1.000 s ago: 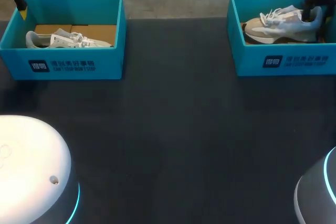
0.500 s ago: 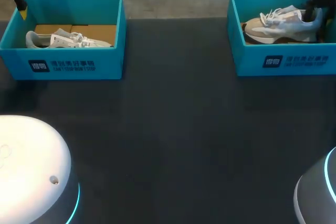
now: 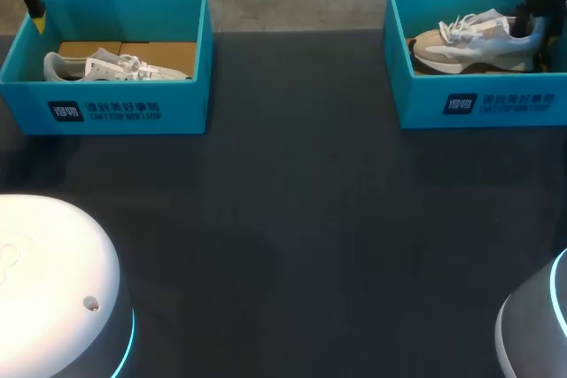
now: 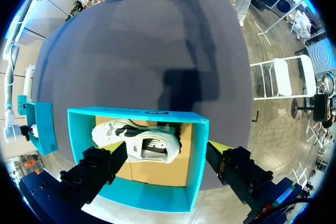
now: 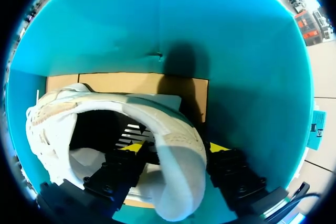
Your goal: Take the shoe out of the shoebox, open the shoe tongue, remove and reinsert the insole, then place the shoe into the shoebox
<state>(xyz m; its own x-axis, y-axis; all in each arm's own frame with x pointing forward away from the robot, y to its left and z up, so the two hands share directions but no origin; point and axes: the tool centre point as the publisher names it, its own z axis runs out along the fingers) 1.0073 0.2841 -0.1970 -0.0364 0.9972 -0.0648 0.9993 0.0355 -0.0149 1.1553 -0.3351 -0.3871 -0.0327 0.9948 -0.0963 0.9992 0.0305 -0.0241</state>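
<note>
— Yellow-tipped right jaws: what have they got?
— They're clamped across the heel of the shoe, one finger inside the collar and one outside. That looks a firm handle for lifting it out. The shoe lies in the teal box at the table's 1 o'clock.
— And the left jaws?
— Spread wide, holding nothing, over the second box at 11 o'clock, out of the way.
</note>
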